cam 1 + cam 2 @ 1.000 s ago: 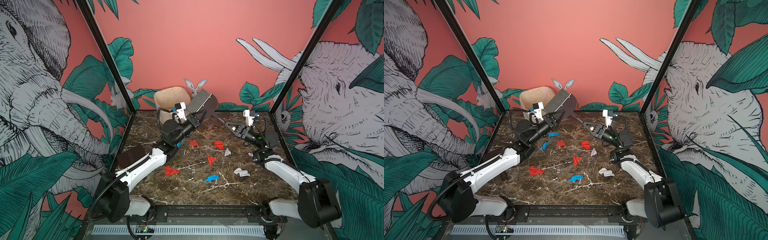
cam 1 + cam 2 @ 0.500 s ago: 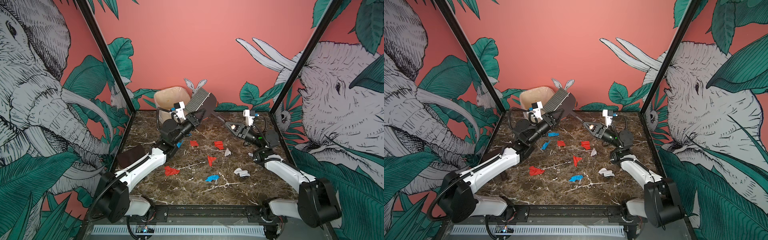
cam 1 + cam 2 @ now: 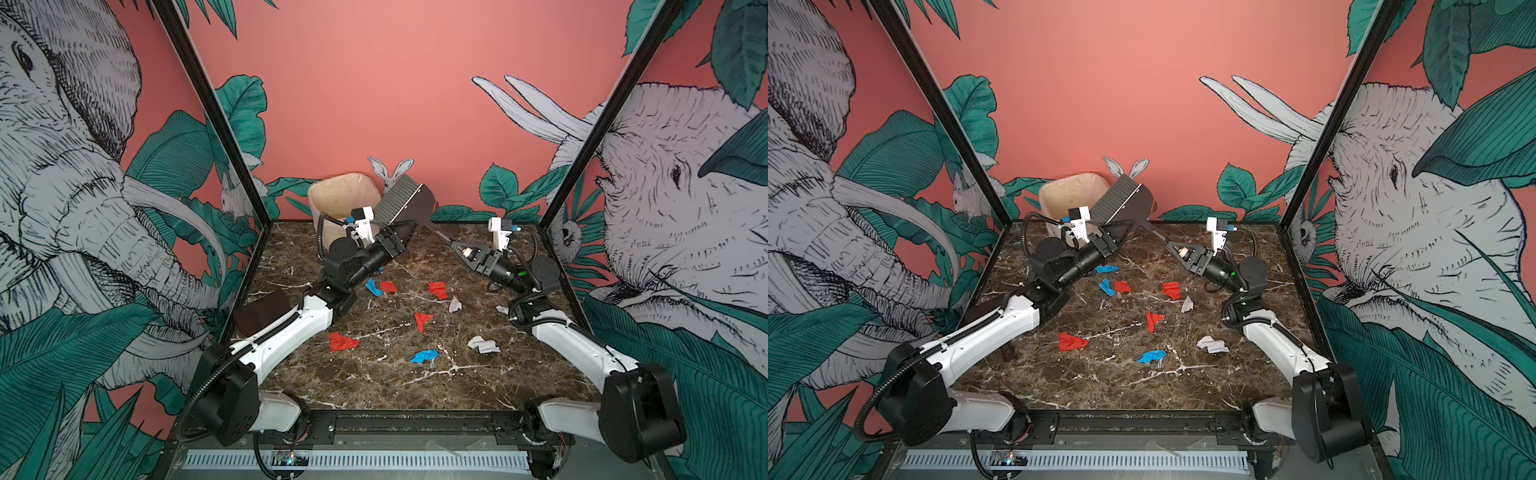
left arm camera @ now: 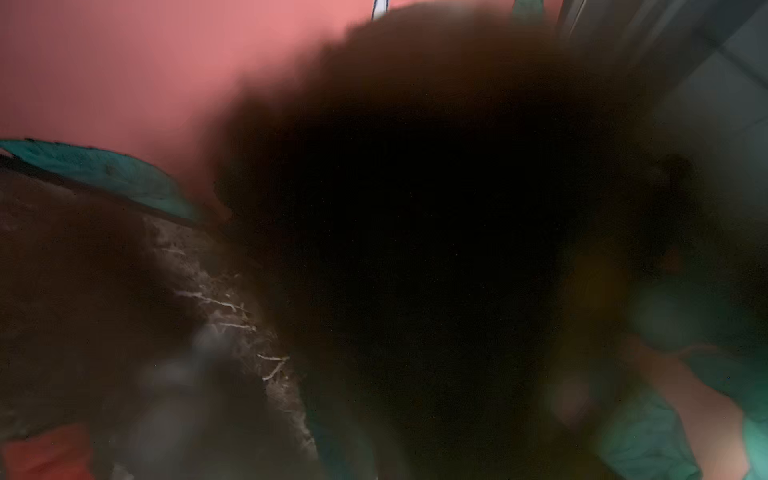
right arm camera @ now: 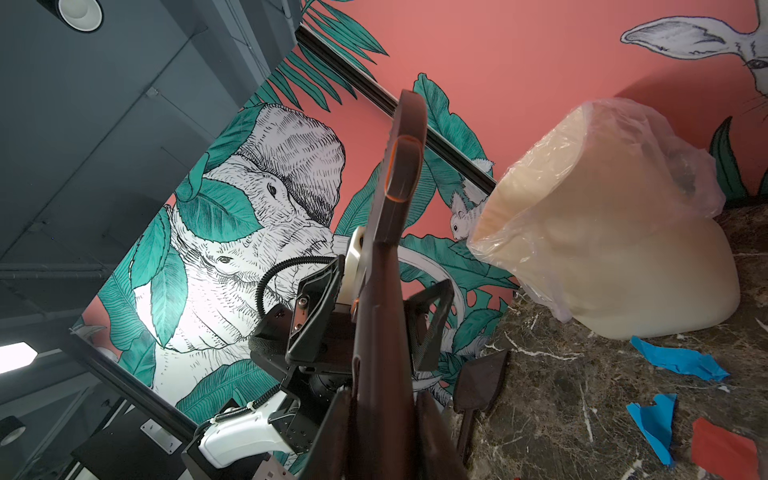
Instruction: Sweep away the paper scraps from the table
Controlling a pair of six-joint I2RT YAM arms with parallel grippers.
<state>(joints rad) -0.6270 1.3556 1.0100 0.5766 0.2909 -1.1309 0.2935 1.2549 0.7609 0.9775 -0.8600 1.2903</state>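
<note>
Red, blue and white paper scraps, such as a red one and a blue one, lie scattered over the middle of the marble table. More blue scraps lie near the bin. A dark brush with grey bristles is raised at the back beside the bin. My right gripper is shut on its handle. My left gripper stands open just below the brush head, one finger on each side of the neck. The left wrist view is filled by a dark blur.
A cream bin lined with clear plastic stands at the back, left of centre. A dark flat piece lies at the table's left edge beside my left arm. Patterned walls close three sides.
My left gripper, shut on the brush before, has opened its jaws. The brush head has shifted slightly away from the bin. The scraps have not moved, except a blue one that now lies beside a red one.
</note>
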